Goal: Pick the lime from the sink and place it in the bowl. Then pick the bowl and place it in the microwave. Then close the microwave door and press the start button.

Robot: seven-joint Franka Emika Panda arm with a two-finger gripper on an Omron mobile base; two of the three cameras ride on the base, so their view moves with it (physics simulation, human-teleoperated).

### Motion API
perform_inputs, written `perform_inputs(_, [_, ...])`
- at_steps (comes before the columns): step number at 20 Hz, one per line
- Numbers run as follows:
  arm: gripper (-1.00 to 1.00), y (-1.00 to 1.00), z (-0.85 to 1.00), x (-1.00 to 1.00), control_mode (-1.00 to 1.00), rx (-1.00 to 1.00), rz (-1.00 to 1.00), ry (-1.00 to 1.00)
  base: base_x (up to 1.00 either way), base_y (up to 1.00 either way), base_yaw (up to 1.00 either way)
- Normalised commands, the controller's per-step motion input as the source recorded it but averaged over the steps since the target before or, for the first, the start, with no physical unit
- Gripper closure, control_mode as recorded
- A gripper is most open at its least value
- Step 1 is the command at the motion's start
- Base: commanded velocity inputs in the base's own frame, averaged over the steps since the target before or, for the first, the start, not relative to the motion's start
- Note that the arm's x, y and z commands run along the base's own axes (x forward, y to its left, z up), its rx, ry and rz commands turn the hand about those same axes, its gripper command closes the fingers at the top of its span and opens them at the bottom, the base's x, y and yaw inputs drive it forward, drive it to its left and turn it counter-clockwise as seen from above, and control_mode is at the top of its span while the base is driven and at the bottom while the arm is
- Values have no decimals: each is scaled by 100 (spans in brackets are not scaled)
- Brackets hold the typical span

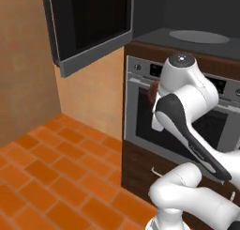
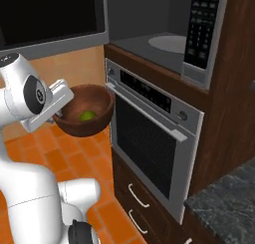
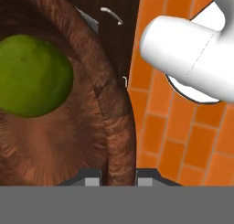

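The reddish-brown bowl (image 2: 94,110) hangs in the air in front of the oven, a little below the microwave's (image 2: 149,19) open cavity. My gripper (image 2: 63,108) is shut on its near rim, one finger inside and one outside the wall (image 3: 116,131). The green lime (image 2: 87,116) lies inside the bowl, large at the left of the hand view (image 3: 32,77). The microwave door (image 1: 89,25) stands swung open at the upper left. The pale turntable (image 1: 199,35) shows in the cavity, and the button strip (image 2: 201,26) is at its right. The sink is out of view.
The steel-fronted oven (image 2: 154,133) with its bar handle is directly right of the bowl. Dark wood drawers (image 2: 134,198) lie beneath it. Orange tiled floor (image 1: 51,172) spreads to the left, and a grey stone counter corner (image 2: 224,203) is at the lower right.
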Motion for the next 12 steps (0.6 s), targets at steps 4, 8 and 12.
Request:
perform_inputs(4, [100,0,0,0,100,0,0,0,70,6,0])
perform_inputs(8, [100,0,0,0,100,0,0,0,-37,-18,0])
perform_inputs(12, [100,0,0,0,100,0,0,0,-10,-35,0])
